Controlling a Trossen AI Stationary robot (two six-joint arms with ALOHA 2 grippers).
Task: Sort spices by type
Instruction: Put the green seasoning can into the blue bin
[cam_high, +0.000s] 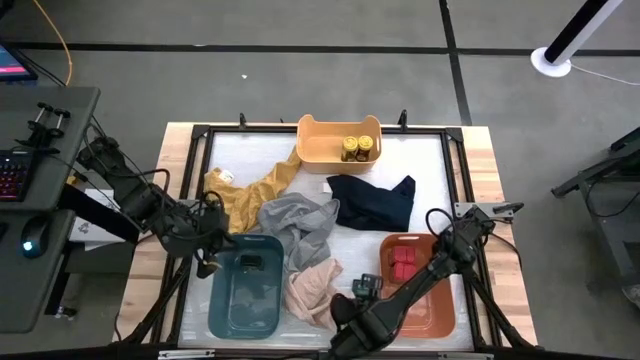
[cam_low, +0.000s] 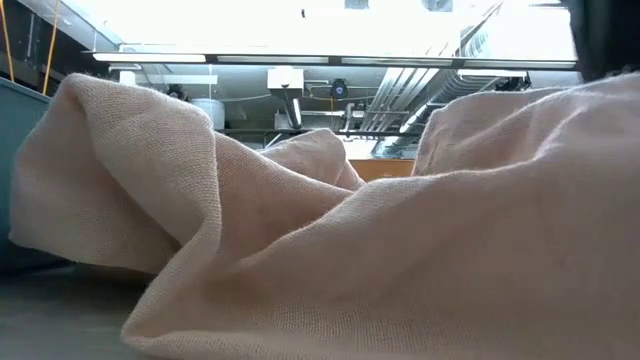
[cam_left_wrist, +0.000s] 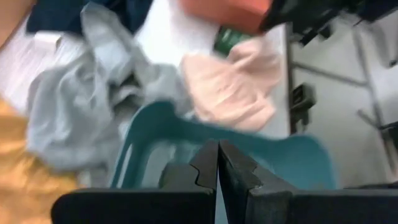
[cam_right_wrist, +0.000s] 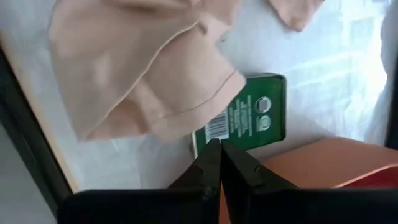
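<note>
Left end effector (cam_high: 207, 266) sits above the far-left corner of the teal bin (cam_high: 222, 312), fingers pressed together, holding nothing. One dark tin (cam_high: 251, 263) lies in that bin, so I count the dark type as started.

Centre of the surface (cam_high: 440, 170): mustard cloth (cam_high: 245, 195), grey cloth (cam_high: 300, 225), navy cloth (cam_high: 372, 201) and pink cloth (cam_high: 312, 290) lie heaped; any spices under them I cannot see. Yellow bin (cam_high: 318, 145) at the far edge holds the yellow-lidded jars (cam_high: 358, 148).

Right end effector (cam_right_wrist: 219, 163) hangs over a green tin (cam_right_wrist: 249, 118) lying just beside the orange bin (cam_high: 432, 310), part under the pink cloth; fingers closed, empty. Red tins (cam_high: 402, 263) are in the orange bin.

I judge the sort well advanced; the green tin is unsorted. It shows a barcode and two round seals; no wording is legible.
</note>
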